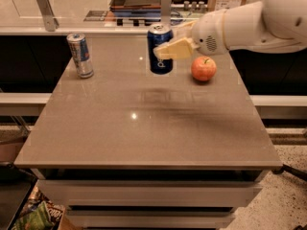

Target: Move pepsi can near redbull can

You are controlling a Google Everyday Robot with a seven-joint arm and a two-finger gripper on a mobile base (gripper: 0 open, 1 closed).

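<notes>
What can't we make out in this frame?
Camera view:
- The gripper, shut on the pepsi can, hides the can's middle; its far finger sits behind the can.
- The arm is cut off by the right edge.
- Print on the redbull can: too small.

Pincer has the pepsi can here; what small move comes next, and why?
Probably carry the pepsi can sideways toward the redbull can: the pincer, shut on it at the rear middle of the table, is well apart from that can near the rear corner, and the apple sits on the opposite side.
</notes>
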